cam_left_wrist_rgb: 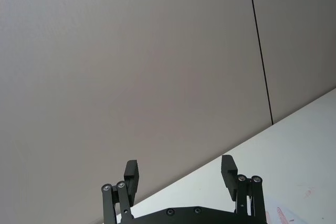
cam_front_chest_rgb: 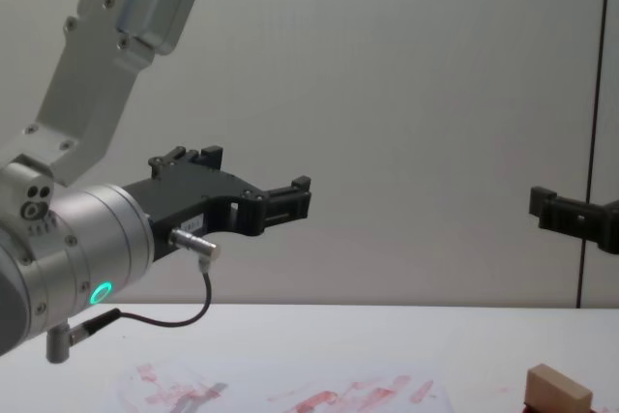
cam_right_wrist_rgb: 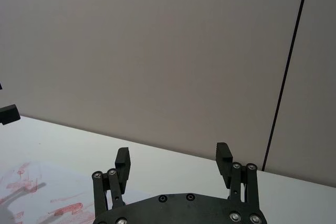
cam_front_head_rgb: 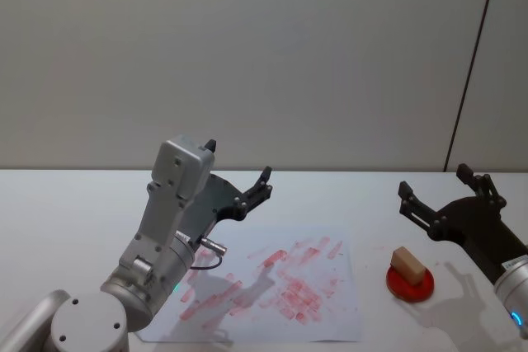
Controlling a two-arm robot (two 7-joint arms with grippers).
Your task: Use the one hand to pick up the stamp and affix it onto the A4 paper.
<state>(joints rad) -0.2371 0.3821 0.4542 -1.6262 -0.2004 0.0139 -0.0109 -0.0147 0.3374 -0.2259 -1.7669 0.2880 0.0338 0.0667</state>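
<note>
While the stamp (cam_front_head_rgb: 408,265) stood on the round red ink pad (cam_front_head_rgb: 410,288), it looked like a small block of pale tan wood with plain, flat faces. In the head view its long axis ran across the pad from the far left to the near right, and the block lay low, not on its end. In the chest view it showed at the lower right corner (cam_front_chest_rgb: 558,391).

The pad rested on the white table (cam_front_head_rgb: 66,212), just beside the right edge of the A4 paper (cam_front_head_rgb: 326,323) but apart from it, with a bare strip of table between them. The paper was covered by many red smears.

The right gripper (cam_front_head_rgb: 437,183) hung above and behind the stamp, without touching it, and its two black fingers (cam_right_wrist_rgb: 223,155) were spread wide apart. The left gripper (cam_front_head_rgb: 239,162) was raised over the far left part of the paper, also with the fingers (cam_left_wrist_rgb: 131,170) apart. Behind the pad, bare table reached the wall (cam_front_head_rgb: 264,55).
</note>
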